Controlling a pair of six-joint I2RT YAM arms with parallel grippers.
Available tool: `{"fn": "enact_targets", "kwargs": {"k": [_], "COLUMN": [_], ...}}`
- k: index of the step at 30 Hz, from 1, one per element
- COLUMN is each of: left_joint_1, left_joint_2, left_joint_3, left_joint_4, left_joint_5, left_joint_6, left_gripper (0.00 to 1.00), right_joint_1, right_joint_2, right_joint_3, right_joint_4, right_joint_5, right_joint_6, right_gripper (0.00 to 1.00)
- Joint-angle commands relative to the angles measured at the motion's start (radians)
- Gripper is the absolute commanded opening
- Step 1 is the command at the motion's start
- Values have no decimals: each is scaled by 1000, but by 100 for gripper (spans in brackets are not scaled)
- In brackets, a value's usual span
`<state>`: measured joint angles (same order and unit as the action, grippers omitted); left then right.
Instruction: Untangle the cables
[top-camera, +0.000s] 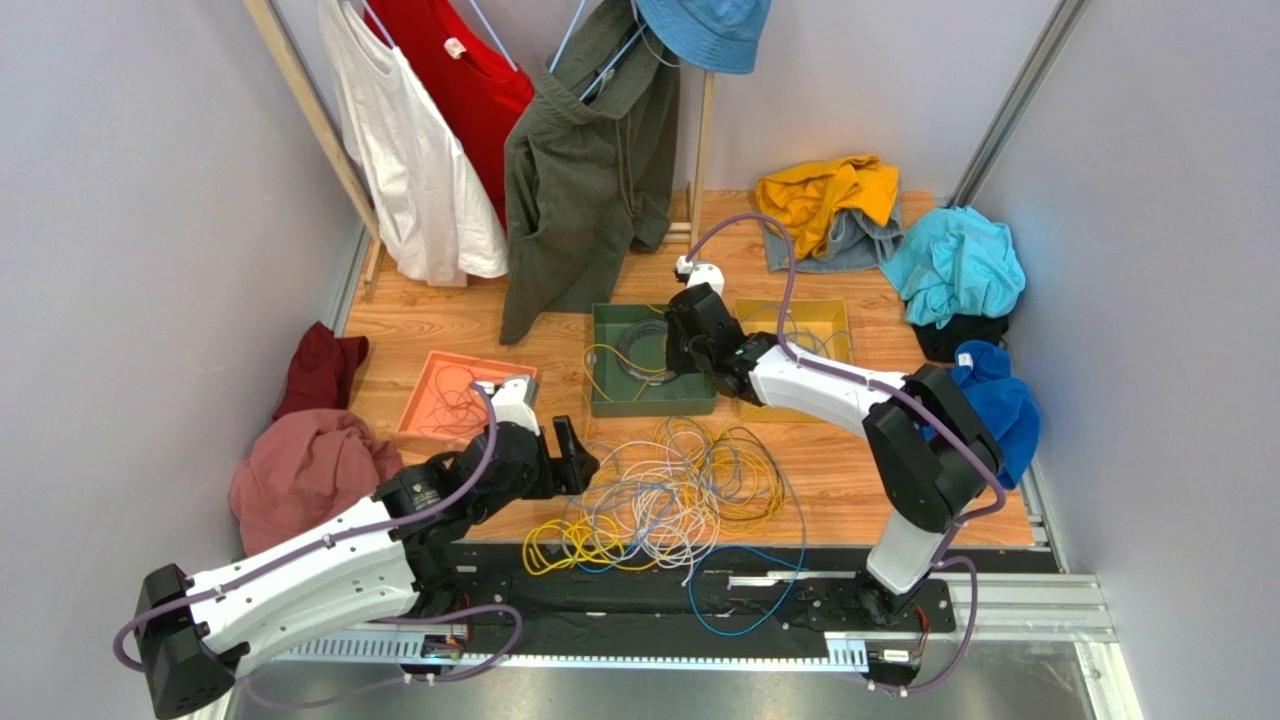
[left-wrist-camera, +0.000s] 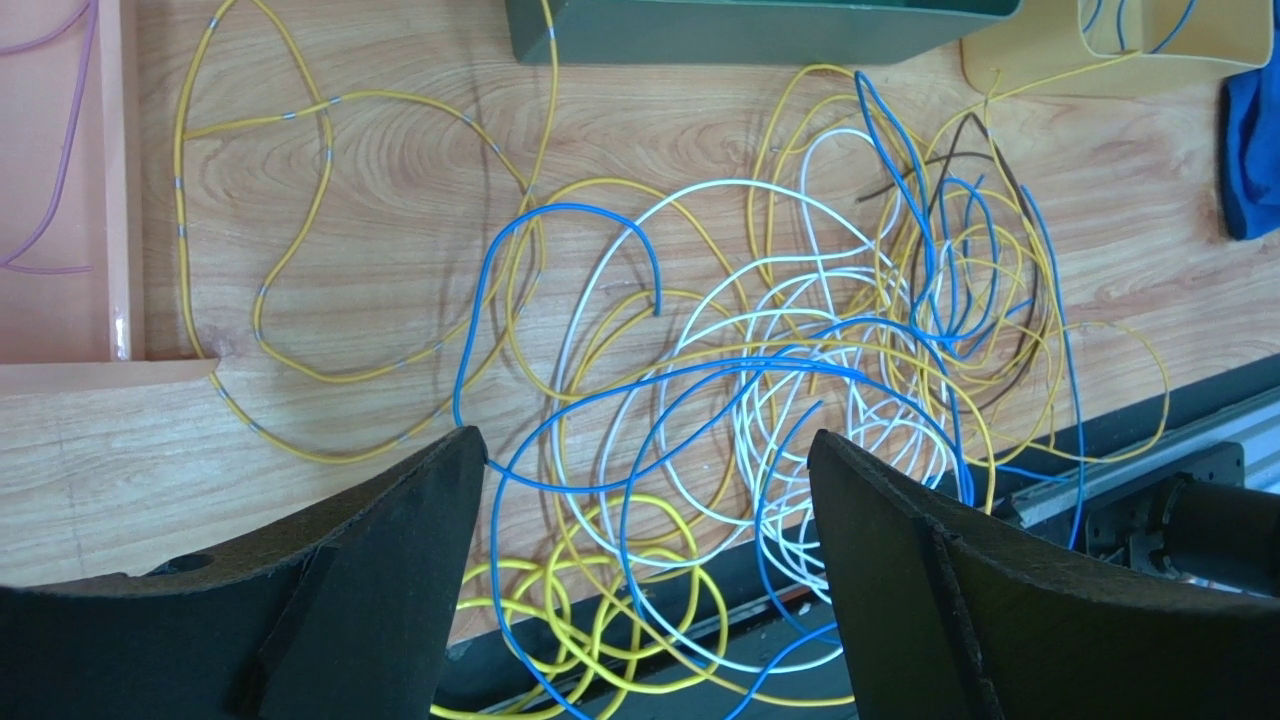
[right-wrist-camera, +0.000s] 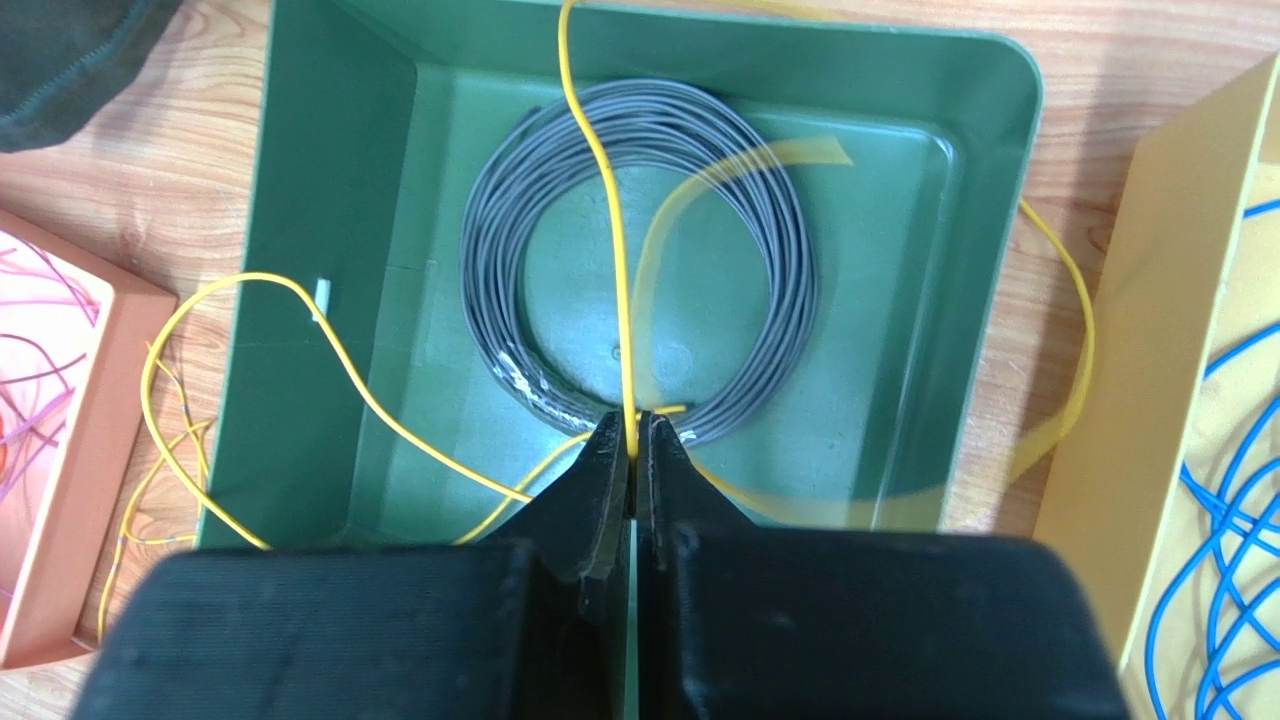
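The right gripper (right-wrist-camera: 634, 443) is clamped on a yellow cable (right-wrist-camera: 609, 225) above the green bin (right-wrist-camera: 323, 180) (a grey cable coil (right-wrist-camera: 496, 240) lies inside). The left gripper (left-wrist-camera: 643, 443) hangs with its fingers spread wide over the tangled cables (left-wrist-camera: 751, 375), which sprawl on the worktop (left-wrist-camera: 391, 150) near its front edge.
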<state>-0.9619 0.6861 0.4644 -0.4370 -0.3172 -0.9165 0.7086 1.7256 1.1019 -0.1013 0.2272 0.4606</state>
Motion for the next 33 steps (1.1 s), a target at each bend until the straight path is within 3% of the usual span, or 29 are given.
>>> {"fn": "enact_targets", "kwargs": {"k": [1, 6, 11, 19, 33], "left_joint_1": [-5, -5, -5, -5, -5], "left_joint_2": [7, 21, 6, 9, -2], "left_joint_3": [25, 29, 28, 25, 37], "left_joint_4": [6, 17, 3, 6, 3], "left_joint_5": [-10, 10, -2, -8, -36], "left_joint_6": [2, 1, -1, -4, -1], "left_gripper": [88, 88, 88, 88, 88], "right_joint_1": [-3, -8, 55, 69, 101], "right_joint_2": [-47, 28, -102, -282, -394], "right_joint_3": [2, 90, 53, 128, 361], "right_joint_4": [-6, -78, -28, -100, -166], "right_joint_5": [21, 11, 110, 121, -40], "right_joint_6": [16, -4, -34, -86, -111], "right_gripper": [0, 0, 0, 0, 0]}}
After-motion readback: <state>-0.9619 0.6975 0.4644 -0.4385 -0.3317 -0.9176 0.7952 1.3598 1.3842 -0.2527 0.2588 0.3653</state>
